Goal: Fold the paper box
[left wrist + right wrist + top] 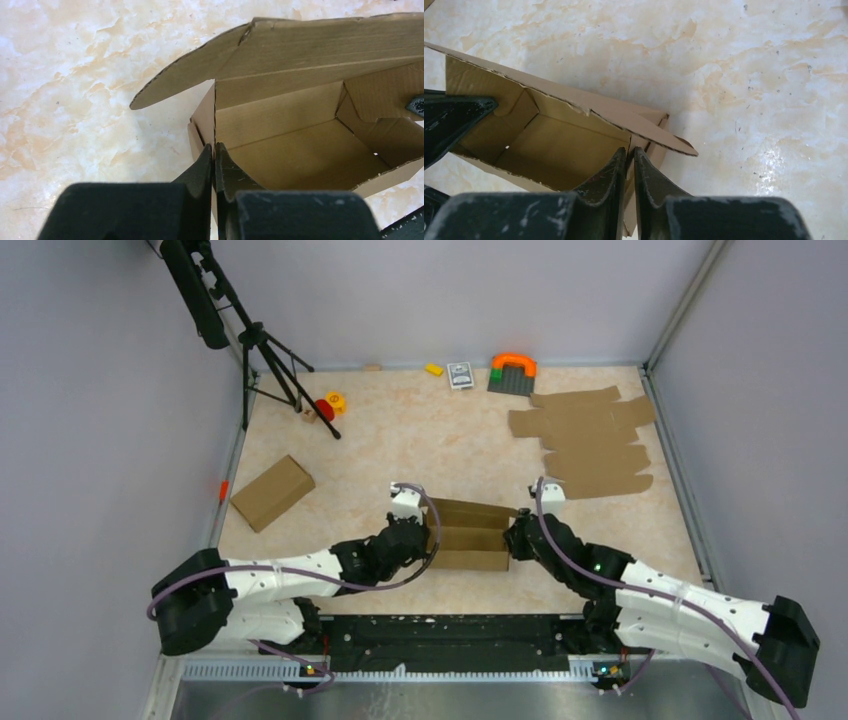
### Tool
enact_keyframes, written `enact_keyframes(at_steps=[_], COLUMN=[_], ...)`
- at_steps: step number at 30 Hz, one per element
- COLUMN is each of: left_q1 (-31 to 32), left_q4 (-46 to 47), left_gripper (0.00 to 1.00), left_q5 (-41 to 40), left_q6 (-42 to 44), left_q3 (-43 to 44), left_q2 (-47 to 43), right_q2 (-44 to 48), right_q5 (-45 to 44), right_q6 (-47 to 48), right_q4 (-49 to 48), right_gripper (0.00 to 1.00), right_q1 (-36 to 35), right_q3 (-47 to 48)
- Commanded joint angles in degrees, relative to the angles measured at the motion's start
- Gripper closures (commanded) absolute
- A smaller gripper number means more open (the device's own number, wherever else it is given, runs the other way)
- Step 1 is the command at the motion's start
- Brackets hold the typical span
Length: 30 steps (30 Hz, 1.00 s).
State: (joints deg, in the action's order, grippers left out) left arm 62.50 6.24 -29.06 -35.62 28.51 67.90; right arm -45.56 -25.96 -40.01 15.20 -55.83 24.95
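The paper box (470,536) stands half-formed in the middle of the table, between the two arms. It is a brown cardboard tray with raised walls, and its lid panel stands open along the far side. My left gripper (428,540) is shut on the box's left end wall. In the left wrist view that thin wall of the box (300,150) sits pinched between the left gripper's (214,150) fingertips. My right gripper (512,537) clamps the right end wall. In the right wrist view the right gripper (630,152) holds the cardboard of the box (559,145), with a loose flap (664,137) jutting out beside it.
A pile of flat cardboard sheets (590,440) lies at the back right. A closed brown box (272,492) sits to the left. A black tripod (270,360) stands at the back left, with small toys (328,405) by its foot. An orange-and-green block (512,372) and a card deck (460,375) lie along the back wall.
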Motion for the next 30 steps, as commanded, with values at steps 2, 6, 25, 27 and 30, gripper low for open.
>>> enact_keyframes(at_steps=[2, 6, 25, 27, 30], left_q1=[1.87, 2.50, 5.31, 5.35, 5.35], left_q4=[1.11, -0.52, -1.23, -1.23, -1.15], left_gripper=[1.00, 1.00, 1.00, 1.00, 1.00], left_q5=[-1.01, -2.69, -6.53, -6.53, -6.62], left_q6=[-1.09, -1.21, 0.00, 0.02, -0.07], left_q3=[1.43, 2.25, 4.70, 4.75, 4.71], left_q2=[1.37, 2.24, 7.77, 7.92, 7.95], right_q2=[1.24, 1.35, 10.88, 10.28, 9.46], right_q5=[3.09, 3.02, 7.26, 4.96, 0.85], right_q6=[0.76, 0.60, 4.26, 6.35, 10.52], right_q4=[1.18, 4.30, 15.67, 18.18, 19.66], right_gripper=[0.83, 0.63, 0.09, 0.08, 0.08], right_q1=[-0.60, -0.64, -0.65, -0.66, -0.64], right_q3=[0.21, 2.38, 12.49, 15.68, 19.59])
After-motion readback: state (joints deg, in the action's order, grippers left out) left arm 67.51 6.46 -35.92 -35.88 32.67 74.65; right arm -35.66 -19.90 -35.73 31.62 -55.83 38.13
